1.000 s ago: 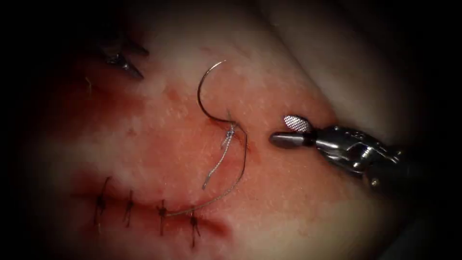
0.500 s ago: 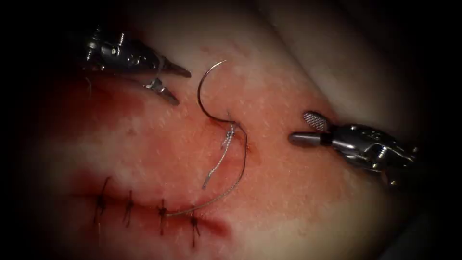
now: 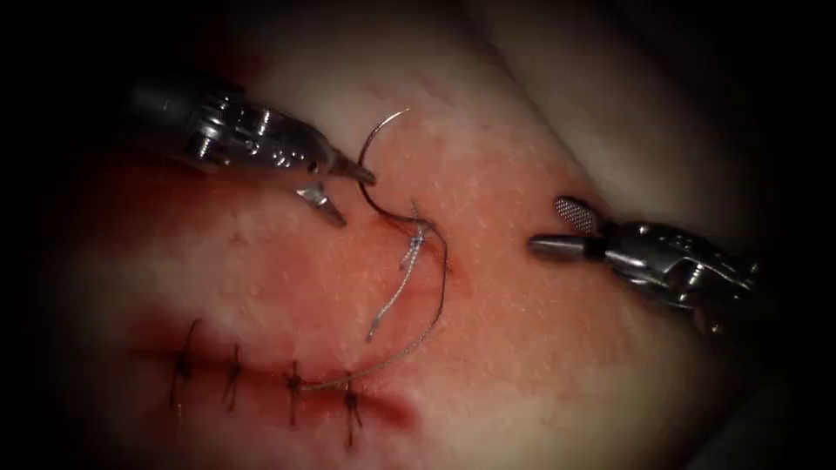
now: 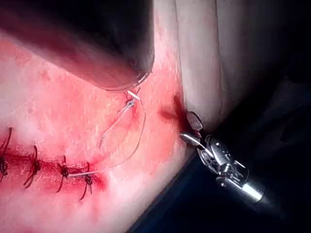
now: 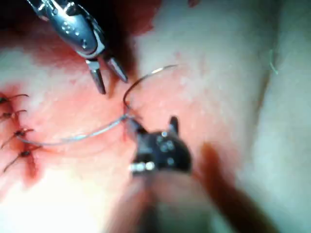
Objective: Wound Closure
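The curved needle (image 3: 360, 165) lies free on the tissue (image 3: 522, 348), above the right end of the stitched cut (image 3: 261, 376); neither tool holds it. My left tool (image 3: 353, 196) comes in from the upper left with its jaws open at the needle's mid-curve, the upper jaw tip touching the curve. In the right wrist view the left tool (image 5: 108, 77) stands open beside the needle (image 5: 138, 82). My right tool (image 3: 549, 228) is open and holds nothing, to the right of the needle. Thread (image 3: 442, 287) runs from the needle's tail down to the third stitch from the left.
Several dark knotted stitches (image 3: 233, 372) close the cut at the lower left. A short pale thread end (image 3: 392, 300) lies loose below the needle's tail. Red fluid (image 3: 218, 209) stains the tissue around the needle and cut. The stitches (image 4: 63, 171) and right tool (image 4: 193, 130) appear in the left wrist view.
My left tool has come in from the upper left, down and right to the needle's curve, jaws open. The right tool drew back to the right. Needle and thread have not moved.
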`<state>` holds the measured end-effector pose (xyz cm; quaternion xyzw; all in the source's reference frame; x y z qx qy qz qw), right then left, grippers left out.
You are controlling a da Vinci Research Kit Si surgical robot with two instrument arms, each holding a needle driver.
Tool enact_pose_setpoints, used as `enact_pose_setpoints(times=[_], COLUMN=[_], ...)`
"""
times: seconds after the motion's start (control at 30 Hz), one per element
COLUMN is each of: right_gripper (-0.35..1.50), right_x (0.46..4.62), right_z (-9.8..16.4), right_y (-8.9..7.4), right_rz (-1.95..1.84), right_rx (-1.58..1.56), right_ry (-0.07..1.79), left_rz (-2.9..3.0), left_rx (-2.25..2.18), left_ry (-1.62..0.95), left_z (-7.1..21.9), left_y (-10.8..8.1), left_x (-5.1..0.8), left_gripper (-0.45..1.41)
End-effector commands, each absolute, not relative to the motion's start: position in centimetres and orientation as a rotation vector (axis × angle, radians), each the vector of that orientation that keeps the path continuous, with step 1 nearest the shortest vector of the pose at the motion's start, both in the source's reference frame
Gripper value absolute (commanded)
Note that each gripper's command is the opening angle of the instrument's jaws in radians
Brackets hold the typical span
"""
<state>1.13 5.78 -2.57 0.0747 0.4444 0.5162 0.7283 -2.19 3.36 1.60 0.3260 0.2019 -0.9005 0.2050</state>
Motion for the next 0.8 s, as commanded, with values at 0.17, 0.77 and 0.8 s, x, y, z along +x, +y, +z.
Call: enact_pose_setpoints(times=[0.17, 0.77, 0.8], right_gripper=[1.11, 1.11, 1.11], right_x=[1.21, 1.17, 1.17], right_z=[-2.51, -2.50, -2.50], right_y=[5.75, 5.76, 5.76], right_rz=[1.135, 1.142, 1.143], right_rx=[0.161, 0.147, 0.147], right_ry=[0.981, 0.980, 0.980], left_rz=[-2.546, -2.702, -2.695], left_rx=[0.883, 0.807, 0.808], left_ry=[0.597, 0.728, 0.732], left_z=[1.74, 1.52, 1.48], left_y=[3.41, 3.60, 3.63], left_x=[-2.37, -2.12, -2.04], left_gripper=[0.29, -0.35, -0.35])
